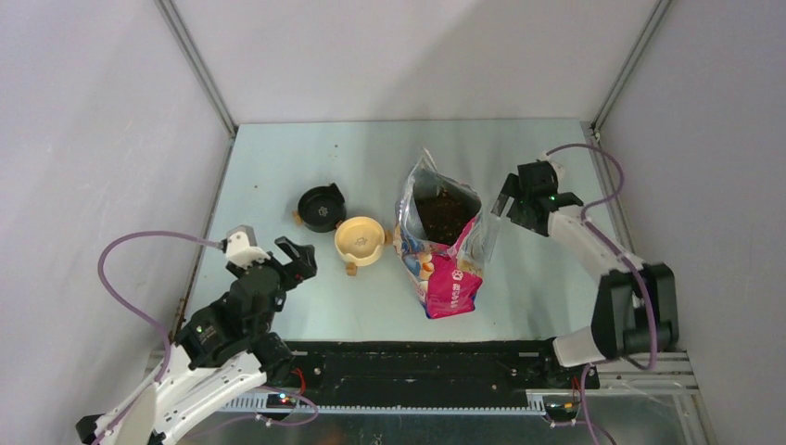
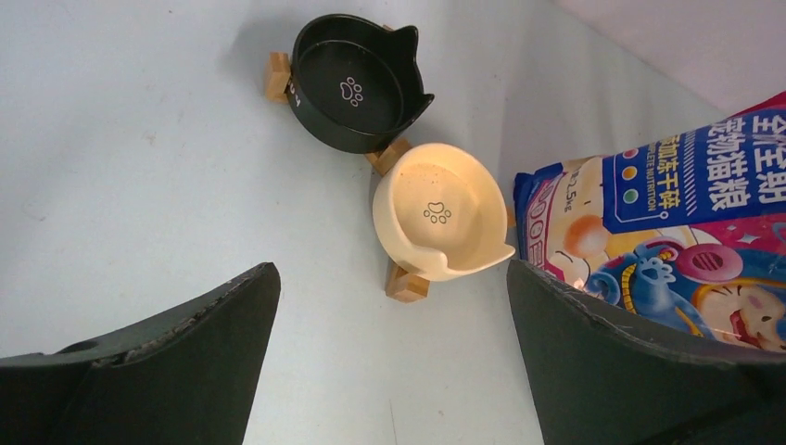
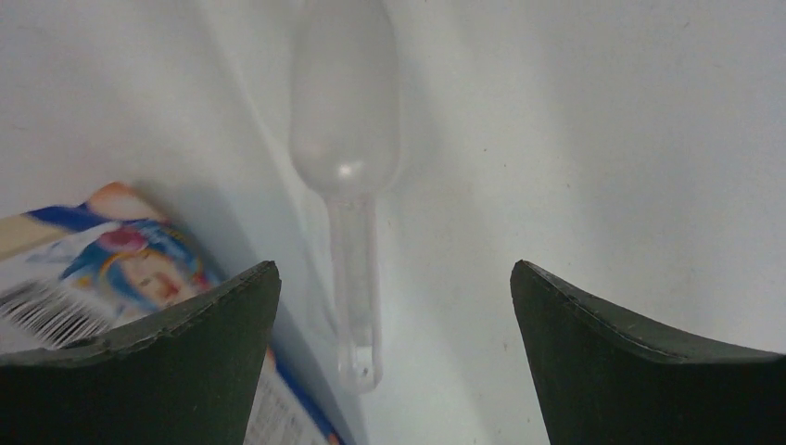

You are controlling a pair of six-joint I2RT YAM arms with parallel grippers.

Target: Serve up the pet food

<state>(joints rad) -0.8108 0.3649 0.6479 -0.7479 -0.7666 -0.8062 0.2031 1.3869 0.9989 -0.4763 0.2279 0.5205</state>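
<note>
You're holding the right gripper (image 3: 391,271) wide open above the scoop (image 3: 345,120), so centre its handle (image 3: 357,297) before clenching.

A glossy black cat-eared bowl (image 2: 357,83) and a cream cat-eared bowl (image 2: 443,221) sit touching on the pale counter (image 2: 139,167), beside a blue-and-pink cartoon-cat bag (image 2: 667,218).

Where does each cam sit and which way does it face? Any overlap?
Top external: above and behind the bases, facing down on the table; left arm and right arm show; pet food in the open bag.
Left wrist: on the left arm, facing down at black bowl, cream bowl, bag; open jaws at bottom.
Right wrist: on the right arm, facing down at clear scoop beside the bag; open jaws at bottom.
Shared: bag in all three.
</note>
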